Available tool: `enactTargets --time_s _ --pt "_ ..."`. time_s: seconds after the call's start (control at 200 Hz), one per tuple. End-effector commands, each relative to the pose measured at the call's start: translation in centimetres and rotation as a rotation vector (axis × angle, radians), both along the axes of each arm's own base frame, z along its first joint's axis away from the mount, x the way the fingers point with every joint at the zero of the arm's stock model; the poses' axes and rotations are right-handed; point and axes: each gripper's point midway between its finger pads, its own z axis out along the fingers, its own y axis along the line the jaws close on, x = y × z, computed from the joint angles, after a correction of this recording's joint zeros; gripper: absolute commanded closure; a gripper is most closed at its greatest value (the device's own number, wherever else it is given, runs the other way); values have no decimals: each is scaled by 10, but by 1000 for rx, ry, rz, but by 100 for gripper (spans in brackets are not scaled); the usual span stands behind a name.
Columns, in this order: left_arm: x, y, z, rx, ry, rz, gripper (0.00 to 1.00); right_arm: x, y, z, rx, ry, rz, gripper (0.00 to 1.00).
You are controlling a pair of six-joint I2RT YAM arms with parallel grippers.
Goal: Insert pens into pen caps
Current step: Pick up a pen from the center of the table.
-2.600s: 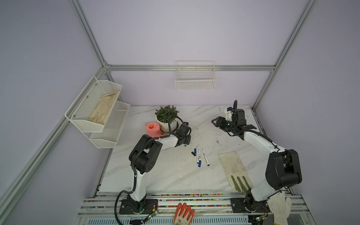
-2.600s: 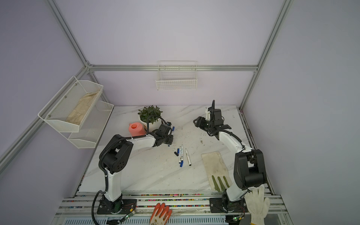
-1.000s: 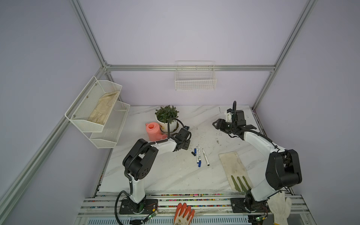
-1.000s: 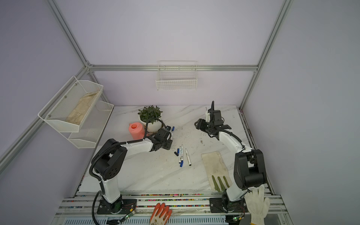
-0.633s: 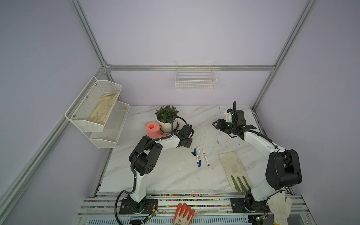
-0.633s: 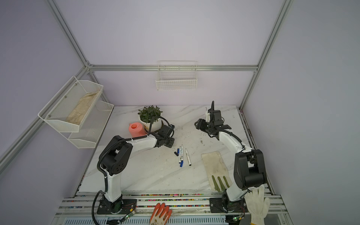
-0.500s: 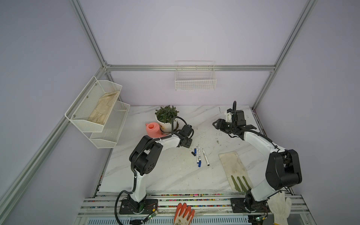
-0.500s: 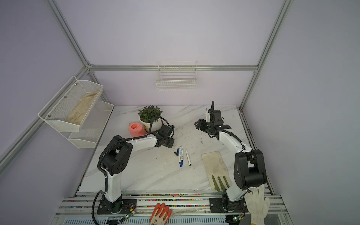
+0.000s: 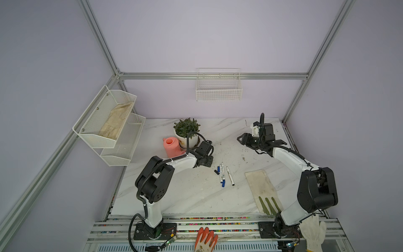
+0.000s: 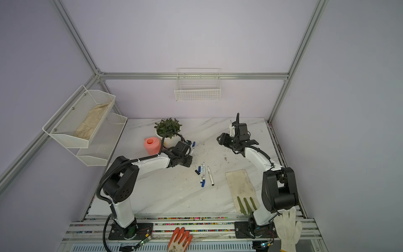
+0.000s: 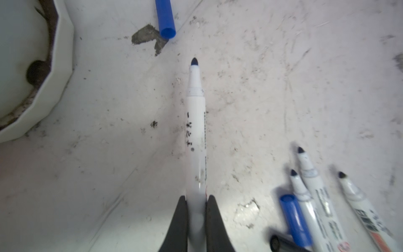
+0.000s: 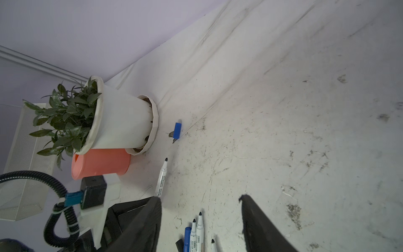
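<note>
Pinching one pen by its rear barrel in my closed left gripper, I lift it off the table to hand it over, right gripper hovering part-open, empty.
</note>
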Motion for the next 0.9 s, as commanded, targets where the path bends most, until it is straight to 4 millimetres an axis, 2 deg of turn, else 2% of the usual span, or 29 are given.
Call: enactTargets --time_s 0.0,0.095,0.225,0.385,0.525,0.57,0.675,0.755,0.815,0.86,0.895 --pt "2 -29 75 -268 -204 -90 100 -12 41 15 47 -44 136 40" --pt "-8 -46 102 -370 -264 -208 100 -19 75 15 76 -45 234 40" --pt "-11 -54 113 -423 -263 -236 100 -21 107 24 112 -74 317 40" --pt "-10 -58 114 -446 -261 -242 100 -16 113 33 136 -94 329 42" --pt "-10 -60 114 -459 -259 -245 100 -17 114 29 137 -81 333 46" --pt "-10 -61 114 -465 -260 -249 100 -17 114 27 140 -77 331 50" --pt "-10 -62 116 -474 -262 -250 100 -15 116 26 150 -75 328 75" --pt "-9 -63 113 -486 -254 -243 100 -16 117 27 162 -78 336 86" --pt "-7 -65 110 -496 -244 -235 82 -17 117 28 164 -81 343 89" --pt "-6 -67 108 -502 -236 -233 62 -19 118 29 166 -83 351 92" --pt "-4 -69 108 -507 -234 -234 56 -20 118 29 168 -83 357 93"
